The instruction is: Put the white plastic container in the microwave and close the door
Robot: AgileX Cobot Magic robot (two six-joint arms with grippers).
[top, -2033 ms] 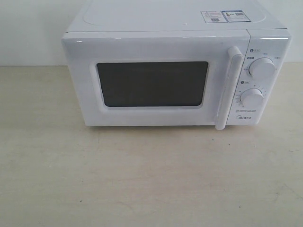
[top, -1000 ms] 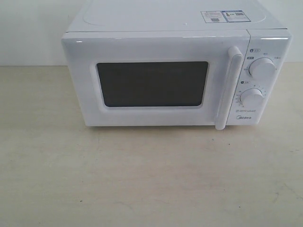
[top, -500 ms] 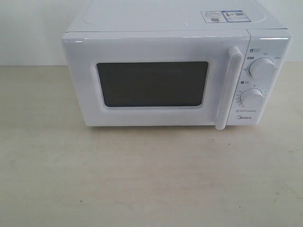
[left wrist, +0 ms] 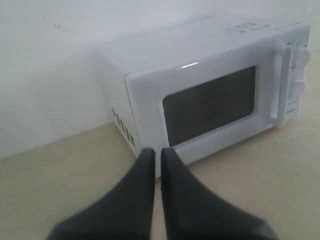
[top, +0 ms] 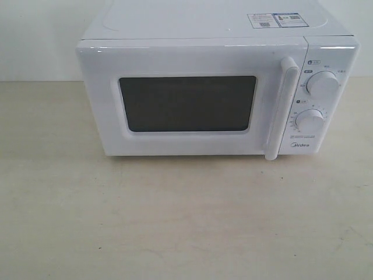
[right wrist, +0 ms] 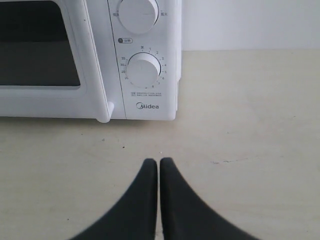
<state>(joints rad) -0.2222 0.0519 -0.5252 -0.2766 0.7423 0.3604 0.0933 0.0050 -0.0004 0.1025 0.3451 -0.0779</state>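
The white Midea microwave (top: 217,96) stands at the back of the table with its door (top: 186,104) shut. The dark window shows nothing of the inside. The vertical white bar handle (top: 281,108) sits beside two round knobs (top: 322,83). The white plastic container is out of view in every frame. My left gripper (left wrist: 156,152) is shut and empty, back from the microwave (left wrist: 210,85) off its left front corner. My right gripper (right wrist: 158,162) is shut and empty above the table, in front of the knob panel (right wrist: 145,60). Neither gripper shows in the exterior view.
A beige tabletop (top: 186,221) spreads in front of the microwave. A white wall (top: 35,35) rises behind it. Two stickers (top: 277,20) lie on the microwave's top.
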